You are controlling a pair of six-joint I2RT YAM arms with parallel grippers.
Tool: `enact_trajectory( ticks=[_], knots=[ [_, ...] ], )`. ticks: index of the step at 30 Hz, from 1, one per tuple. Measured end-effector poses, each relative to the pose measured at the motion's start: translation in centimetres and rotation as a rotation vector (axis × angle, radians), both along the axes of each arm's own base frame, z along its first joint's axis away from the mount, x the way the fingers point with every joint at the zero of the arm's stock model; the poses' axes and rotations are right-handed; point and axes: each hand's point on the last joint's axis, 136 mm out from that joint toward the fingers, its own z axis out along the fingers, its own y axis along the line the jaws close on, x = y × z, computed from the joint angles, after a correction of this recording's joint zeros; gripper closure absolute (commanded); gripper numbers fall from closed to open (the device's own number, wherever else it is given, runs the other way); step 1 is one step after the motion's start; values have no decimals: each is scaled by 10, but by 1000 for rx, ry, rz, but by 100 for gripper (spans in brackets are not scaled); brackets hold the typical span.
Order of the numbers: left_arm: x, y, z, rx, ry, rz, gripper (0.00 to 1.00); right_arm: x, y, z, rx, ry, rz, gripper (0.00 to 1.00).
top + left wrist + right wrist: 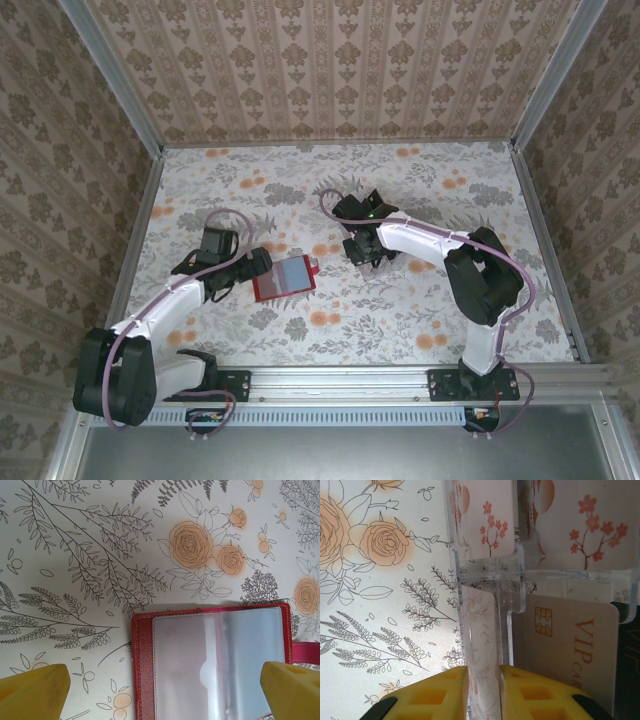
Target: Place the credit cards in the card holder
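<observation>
Two claws, top view: left claw (252, 266) at the open red card holder's (285, 278) left edge; right claw (364, 250) well apart.
Left wrist: left claw (162, 695) spread wide, card holder (215, 655) between its fingers (35, 692).
Right wrist: right claw (482, 682) part open around an upright credit card (481, 630) at a clear rack (517, 575).

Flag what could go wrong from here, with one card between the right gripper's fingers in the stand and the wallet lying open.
1. The right gripper is part open around a thin credit card edge-on inside the clear stand. Lifting could snag the stand or drag it along, or the card might slip from a narrow grip.
2. The card holder lies open with the left gripper open over it, apparently not pinning it. An inserted card may simply push it away.
</observation>
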Motion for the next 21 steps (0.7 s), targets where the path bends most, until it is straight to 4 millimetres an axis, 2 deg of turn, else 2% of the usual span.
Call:
enact_trajectory(
  ticks=[14, 21],
  knots=[
    [-1, -5, -5, 3, 13, -16, 0, -2, -1, -1, 6, 1, -3, 75],
    [-3, -8, -7, 6, 22, -27, 0, -5, 0, 0, 28, 10, -4, 81]
  ],
)
